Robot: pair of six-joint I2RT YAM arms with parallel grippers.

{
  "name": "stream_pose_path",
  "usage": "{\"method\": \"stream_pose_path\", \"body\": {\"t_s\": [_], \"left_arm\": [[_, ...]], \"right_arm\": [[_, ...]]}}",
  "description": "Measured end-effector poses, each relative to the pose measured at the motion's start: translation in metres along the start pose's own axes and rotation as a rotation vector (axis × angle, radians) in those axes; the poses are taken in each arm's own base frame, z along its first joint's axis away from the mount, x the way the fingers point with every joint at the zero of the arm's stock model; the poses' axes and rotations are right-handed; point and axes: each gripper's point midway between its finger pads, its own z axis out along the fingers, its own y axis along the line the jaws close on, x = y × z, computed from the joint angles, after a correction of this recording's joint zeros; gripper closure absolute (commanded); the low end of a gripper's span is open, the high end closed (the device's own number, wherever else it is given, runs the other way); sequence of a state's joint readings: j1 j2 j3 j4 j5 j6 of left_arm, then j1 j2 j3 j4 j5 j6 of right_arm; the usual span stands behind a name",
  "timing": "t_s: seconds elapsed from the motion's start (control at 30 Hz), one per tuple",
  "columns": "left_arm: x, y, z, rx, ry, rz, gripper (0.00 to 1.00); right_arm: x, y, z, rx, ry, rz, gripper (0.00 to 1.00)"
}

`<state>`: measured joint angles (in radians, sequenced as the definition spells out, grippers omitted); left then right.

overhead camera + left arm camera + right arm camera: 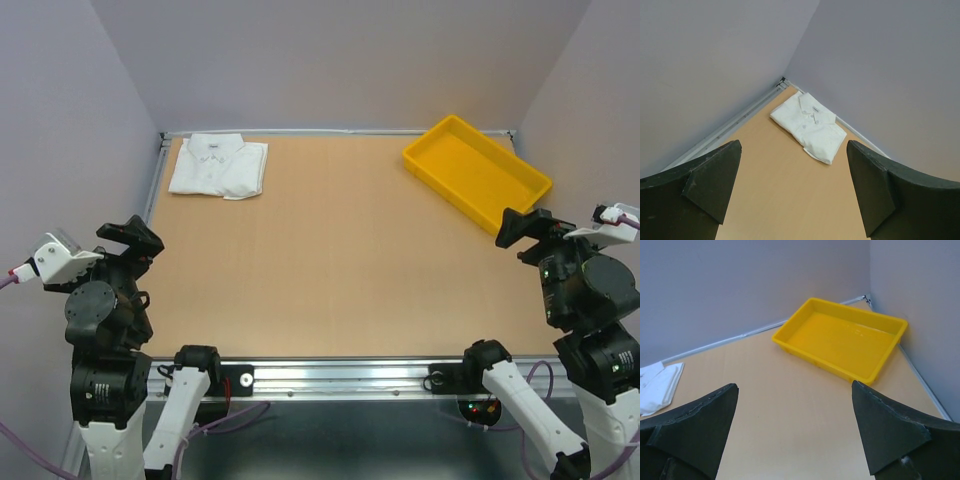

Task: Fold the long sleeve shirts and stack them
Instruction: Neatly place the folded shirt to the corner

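A pale wooden tabletop (330, 260) between lilac walls carries a yellow rectangular plastic tray (477, 172) at its far right. Well left of that tray, along the same far edge, lies the folded white thin-fabric collared shirt (219, 165). It is probably light, limp and quick to unfold, so a doubled edge seems the best place to pinch. The left gripper (792, 150) and right gripper (794, 386) gape wide and hold nothing.

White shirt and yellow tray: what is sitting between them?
Nothing. Between the folded white button-front shirt and the yellow rectangular plastic tray lies only bare tan tabletop, seen in the top external view.
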<state>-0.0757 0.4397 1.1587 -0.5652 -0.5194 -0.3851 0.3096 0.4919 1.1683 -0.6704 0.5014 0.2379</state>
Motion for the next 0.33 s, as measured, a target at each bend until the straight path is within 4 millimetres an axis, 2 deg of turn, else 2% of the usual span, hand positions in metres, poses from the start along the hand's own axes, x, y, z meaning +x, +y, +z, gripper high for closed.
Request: {"method": "stream_pose_path", "body": {"t_s": [0.33], "left_arm": [[0.0032, -0.0020, 0.0009, 0.011, 0.009, 0.002, 0.01]], "right_arm": [[0.0021, 0.0001, 0.0016, 0.000, 0.003, -0.009, 0.00]]}}
